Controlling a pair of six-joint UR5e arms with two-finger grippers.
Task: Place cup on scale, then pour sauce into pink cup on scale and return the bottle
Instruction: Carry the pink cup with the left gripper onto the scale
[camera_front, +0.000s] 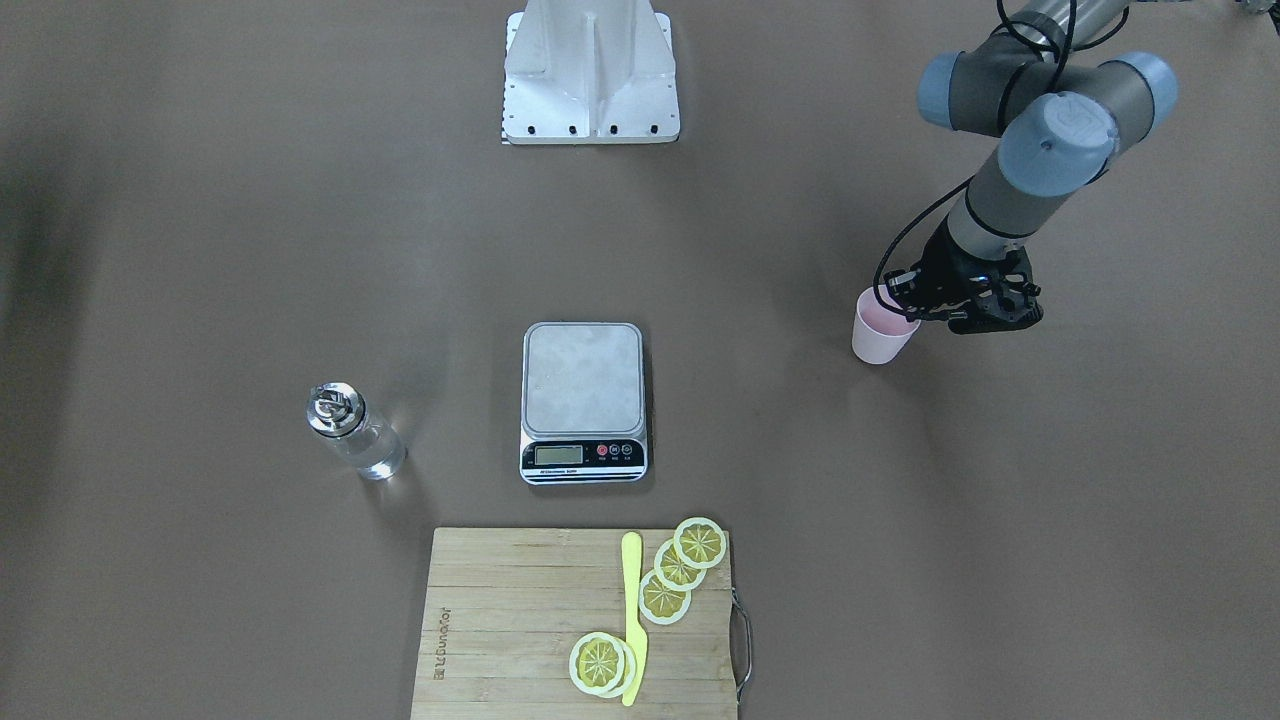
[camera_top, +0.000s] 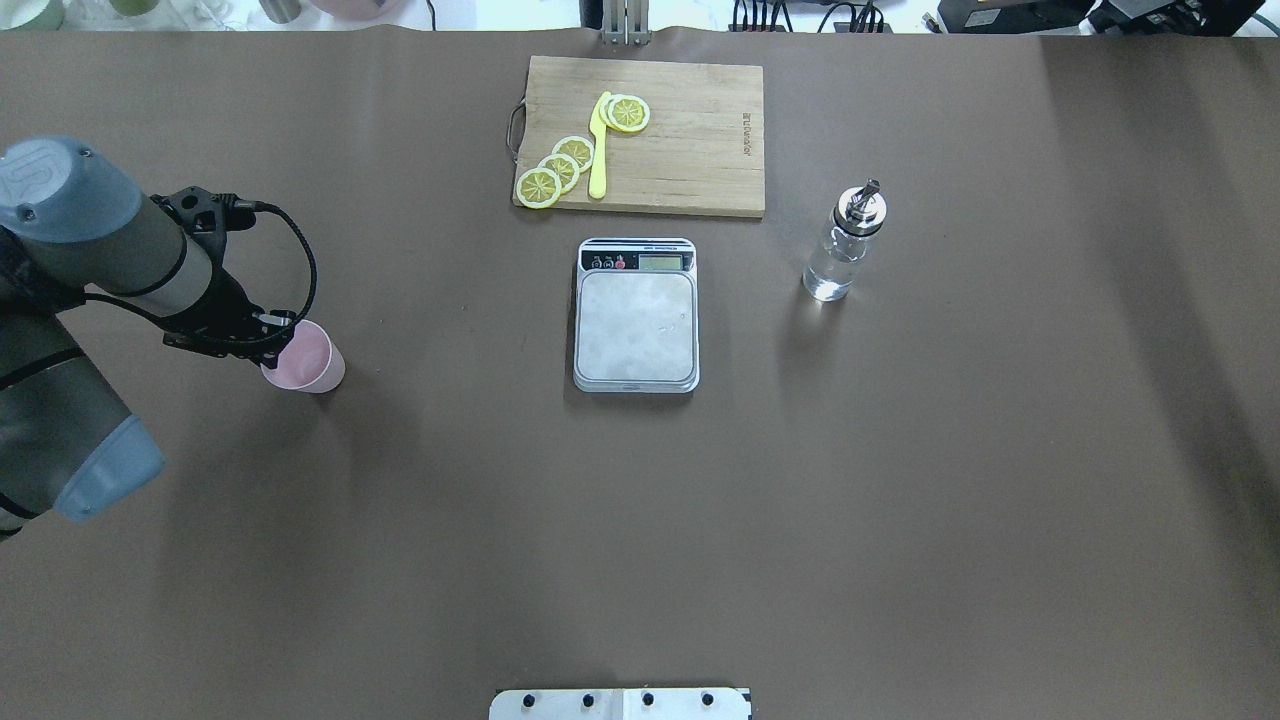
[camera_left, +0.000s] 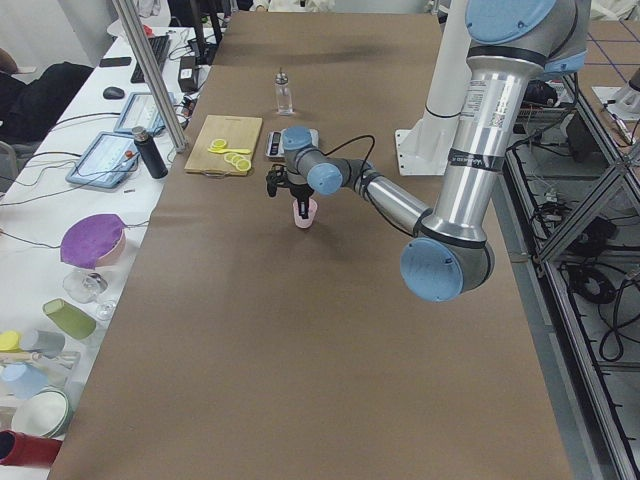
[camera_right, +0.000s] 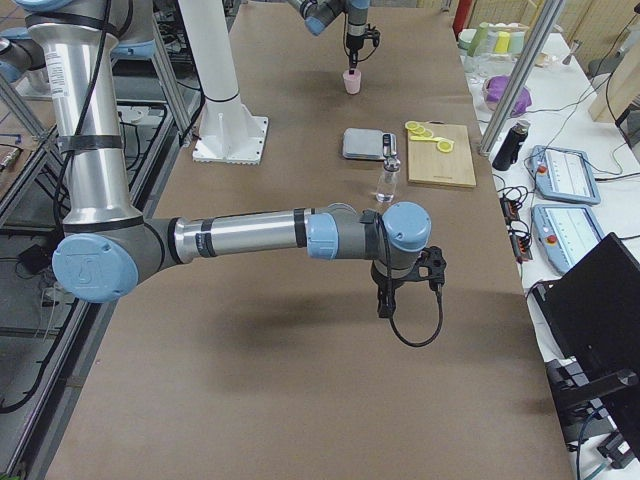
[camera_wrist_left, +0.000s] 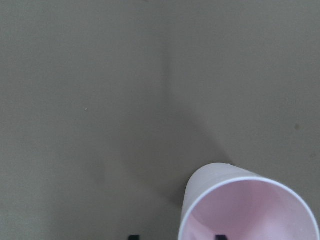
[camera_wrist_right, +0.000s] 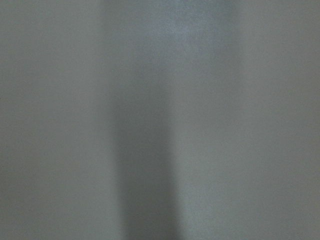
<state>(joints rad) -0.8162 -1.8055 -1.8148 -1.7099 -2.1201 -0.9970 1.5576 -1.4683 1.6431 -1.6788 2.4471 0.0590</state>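
Nearest your front-facing camera, one wooden cutting board (camera_front: 500, 620) is lying at the near edge of the table (camera_front: 200, 250). It is carrying one yellow knife (camera_front: 632, 610) and lemon slices (camera_front: 664, 598): three fanned in a row plus an overlapping pair, five as far as you can count. Behind the board, one scale (camera_front: 583, 385) is sitting mid-table. One bottle (camera_front: 357, 435) is standing upright and capped, well apart from the scale on the robot's right side, with the clear sauce (camera_front: 375, 455) showing through its glass. One cup (camera_front: 882, 338), pale pink, is standing on the table well apart from the scale on the robot's left side.

Progress: you are looking at the opening step. No part of the task is showing as done. The cup is not yet sitting on the scale, nothing is being poured, and the bottle is standing untouched.

The left gripper (camera_front: 905, 312) is hanging at the cup's rim. In the left wrist view its two fingertips (camera_wrist_left: 133, 237) are showing apart, one outside the cup wall and one inside, and they are closing on the wall between them. The right gripper (camera_right: 385, 300) is hovering over the table well apart from the bottle. It is appearing only in the side view, so you cannot tell how its jaws are standing.

Placing, pouring and returning are all awaiting you.
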